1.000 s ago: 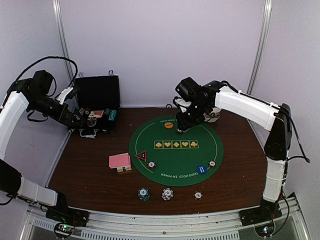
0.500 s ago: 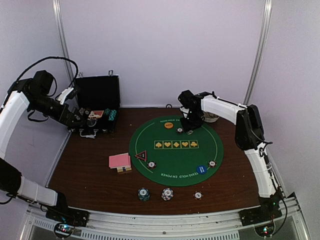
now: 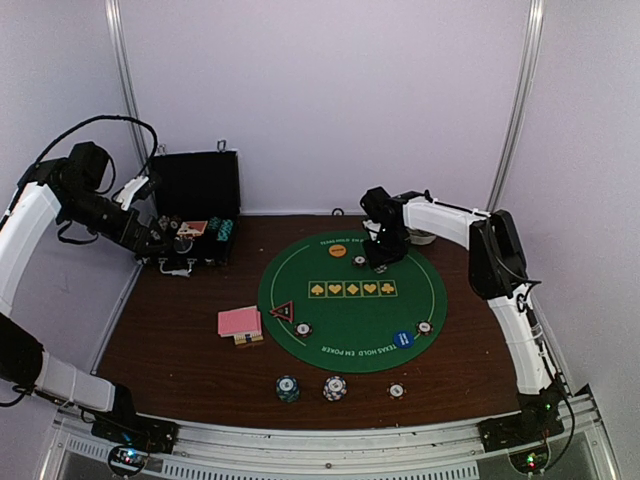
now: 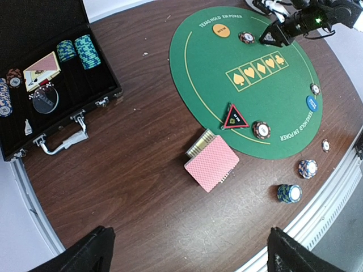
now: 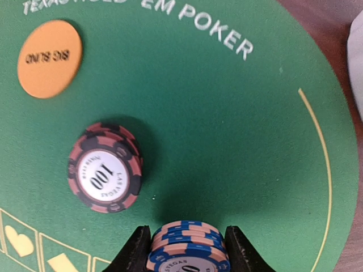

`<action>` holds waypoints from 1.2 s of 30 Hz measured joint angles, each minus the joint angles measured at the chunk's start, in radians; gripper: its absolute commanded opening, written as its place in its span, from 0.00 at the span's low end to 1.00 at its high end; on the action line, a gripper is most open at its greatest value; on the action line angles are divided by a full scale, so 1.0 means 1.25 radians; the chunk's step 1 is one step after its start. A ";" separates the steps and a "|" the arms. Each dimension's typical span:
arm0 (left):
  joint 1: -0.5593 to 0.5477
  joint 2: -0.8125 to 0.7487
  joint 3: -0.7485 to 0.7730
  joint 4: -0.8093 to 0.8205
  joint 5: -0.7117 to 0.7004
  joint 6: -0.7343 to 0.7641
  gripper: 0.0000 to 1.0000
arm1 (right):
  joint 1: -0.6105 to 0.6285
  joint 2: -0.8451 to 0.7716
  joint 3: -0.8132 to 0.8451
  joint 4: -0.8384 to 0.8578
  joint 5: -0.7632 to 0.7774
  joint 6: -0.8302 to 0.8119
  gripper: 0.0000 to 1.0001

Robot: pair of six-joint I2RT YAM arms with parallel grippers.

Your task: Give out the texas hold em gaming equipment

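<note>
Right gripper (image 5: 188,256) was clamped around a small stack of blue-and-pink chips (image 5: 187,241) down at the green mat (image 5: 238,141), near a red-black 100 chip stack (image 5: 105,175), orange big blind button (image 5: 50,58) further out, while the left gripper (image 4: 191,256) hung wide open, empty, over the table (image 4: 142,170).

Over 1 second my right gripper (image 5: 188,252) has dropped onto the green mat (image 3: 350,320) — arm folded in, its blue-and-pink chips (image 5: 187,238) now beside the 100 stack (image 5: 105,174).
</note>
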 measured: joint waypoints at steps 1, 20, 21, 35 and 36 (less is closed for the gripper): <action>0.000 0.000 0.000 0.002 -0.002 0.000 0.98 | -0.001 0.000 -0.011 0.006 -0.002 0.001 0.33; 0.000 0.001 0.000 0.013 -0.017 -0.011 0.98 | 0.010 -0.104 -0.105 0.029 -0.014 0.023 0.99; 0.000 0.002 0.000 0.014 -0.017 -0.012 0.98 | 0.018 -0.124 -0.111 0.027 -0.011 0.023 1.00; 0.000 0.075 0.012 0.057 -0.004 -0.039 0.98 | 0.279 -0.283 -0.203 -0.013 0.093 0.080 1.00; 0.000 0.081 0.012 0.060 -0.002 -0.041 0.98 | 0.298 -0.283 -0.203 -0.019 0.098 0.084 1.00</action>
